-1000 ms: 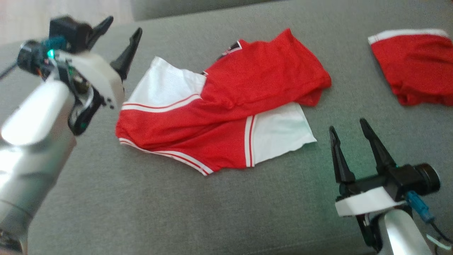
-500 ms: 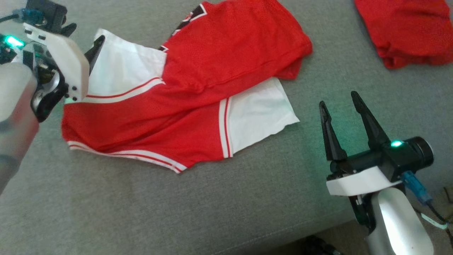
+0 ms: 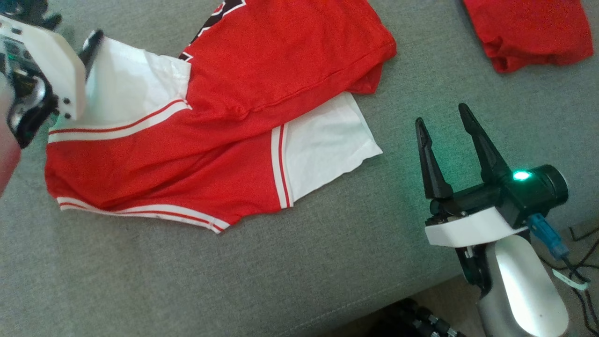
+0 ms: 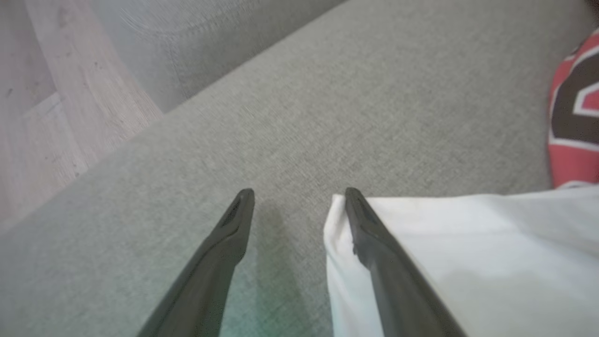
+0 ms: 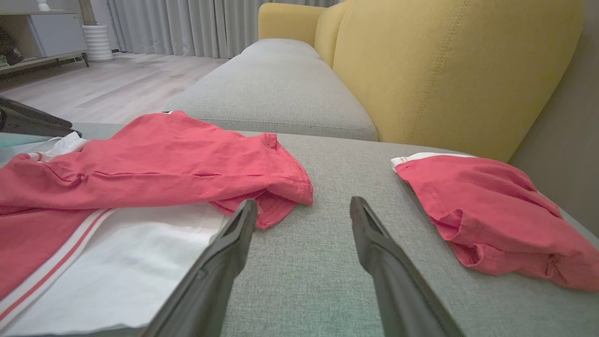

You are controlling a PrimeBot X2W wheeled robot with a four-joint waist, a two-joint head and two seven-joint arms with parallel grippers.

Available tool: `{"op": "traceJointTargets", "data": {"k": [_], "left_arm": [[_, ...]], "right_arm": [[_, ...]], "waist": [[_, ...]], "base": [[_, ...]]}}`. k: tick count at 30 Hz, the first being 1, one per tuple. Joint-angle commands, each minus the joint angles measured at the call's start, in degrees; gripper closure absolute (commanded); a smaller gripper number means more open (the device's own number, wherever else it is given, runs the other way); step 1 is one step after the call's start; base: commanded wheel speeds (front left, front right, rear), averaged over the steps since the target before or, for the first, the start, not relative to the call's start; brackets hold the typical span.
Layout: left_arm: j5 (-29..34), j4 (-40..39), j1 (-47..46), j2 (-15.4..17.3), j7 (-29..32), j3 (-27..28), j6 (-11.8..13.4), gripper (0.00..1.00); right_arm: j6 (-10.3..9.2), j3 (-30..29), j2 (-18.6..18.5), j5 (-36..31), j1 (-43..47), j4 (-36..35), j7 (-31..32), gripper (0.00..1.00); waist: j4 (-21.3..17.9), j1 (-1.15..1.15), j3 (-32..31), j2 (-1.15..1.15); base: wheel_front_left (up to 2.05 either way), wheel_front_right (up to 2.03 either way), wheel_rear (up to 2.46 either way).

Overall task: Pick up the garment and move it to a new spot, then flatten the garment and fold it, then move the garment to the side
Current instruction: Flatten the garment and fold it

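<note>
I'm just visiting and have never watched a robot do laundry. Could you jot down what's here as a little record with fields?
Surface: grey sofa seat
Main item: red and white garment, spread out, partly doubled over
Other item: second red garment, apart, towards the robot's right
Left gripper: open, at the garment's white corner, empty
Right gripper: open, beside the garment's other white end, empty

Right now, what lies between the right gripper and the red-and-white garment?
Only bare grey cushion; the head view shows that strip between the right gripper and the garment's white edge.
</note>
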Motion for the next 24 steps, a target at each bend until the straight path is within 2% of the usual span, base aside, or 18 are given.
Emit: {"op": "traceJointTargets", "data": {"k": [1, 4, 7, 8, 10, 12, 13, 15, 18, 20, 24], "left_arm": [[-1.3, -0.9, -1.8, 1.8, 1.5, 0.7, 0.1, 0.0], [-3.2, -2.3, -1.9, 2.6, 3.9, -0.9, 0.1, 0.0], [-4.7, -3.4, -2.2, 3.4, 4.9, -1.8, 0.1, 0.05], [-5.4, -3.8, -2.1, 3.6, 5.4, -2.1, 0.1, 0.07], [-6.6, -5.1, -1.9, 3.9, 6.3, -2.6, 0.1, 0.19], [-7.6, -6.6, -1.8, 4.2, 7.1, -3.1, 0.1, 0.35], [-8.0, -7.3, -1.8, 4.3, 7.7, -3.4, 0.1, 0.47], [-8.5, -9.2, -1.6, 4.8, 9.3, -4.0, 0.1, 1.0], [-7.0, -11.6, -2.5, 6.1, 7.6, -4.5, 0.1, 1.0], [-4.4, -12.1, -3.7, 6.4, 3.2, -4.7, 0.1, 1.0], [-0.8, -12.1, -5.2, 4.9, -5.9, -4.9, 0.1, 1.0]], "right_arm": [[0.39, 1.1, 0.1, 0.6, -0.4, -1.8, -0.2, 0.0], [0.39, 0.7, 0.1, 0.6, -0.3, -1.8, -0.2, 0.0], [0.39, 0.4, 0.2, 0.6, -0.5, -1.7, -0.2, 0.0], [0.39, 0.3, 0.2, 0.6, -0.6, -1.6, -0.2, 0.0], [0.39, 0.0, 0.2, 0.6, -0.8, -1.6, -0.2, 0.0], [0.39, -0.2, 0.2, 0.6, -0.9, -1.7, -0.2, 0.0], [0.39, -0.3, 0.2, 0.6, -1.0, -1.7, -0.2, 0.0], [0.39, -0.3, 0.2, 0.6, -1.1, -1.7, -0.2, 0.0], [0.39, -0.3, 0.2, 0.7, -1.5, -1.6, -0.2, 0.0], [0.39, -0.2, 0.2, 1.0, -1.9, -1.3, -0.2, 0.0], [0.39, -0.6, -0.6, 2.6, -4.3, 1.1, -0.2, 0.0]], "waist": [[-0.1, 0.0, 0.2, 0.0], [-0.1, 0.0, 0.4, 0.0], [0.1, 0.0, 0.5, 0.0], [0.2, 0.0, 0.5, 0.0], [0.4, 0.0, 0.5, 0.0], [0.6, 0.0, 0.5, 0.0], [0.8, 0.0, 0.5, 0.0], [0.9, 0.0, 0.6, 0.0], [1.1, 0.0, 0.8, 0.0], [1.4, 0.0, 0.6, 0.0], [3.1, 0.0, -0.7, 0.0]], "base": [[0.0, 0.0, 0.0], [0.0, 0.0, 0.0], [0.0, 0.0, 0.0], [0.0, 0.0, 0.0], [0.0, 0.0, 0.0], [0.0, 0.0, 0.0], [0.0, 0.0, 0.0], [0.0, 0.0, 0.0], [0.0, 0.0, 0.0], [0.0, 0.0, 0.0], [0.0, 0.0, 0.0]]}}
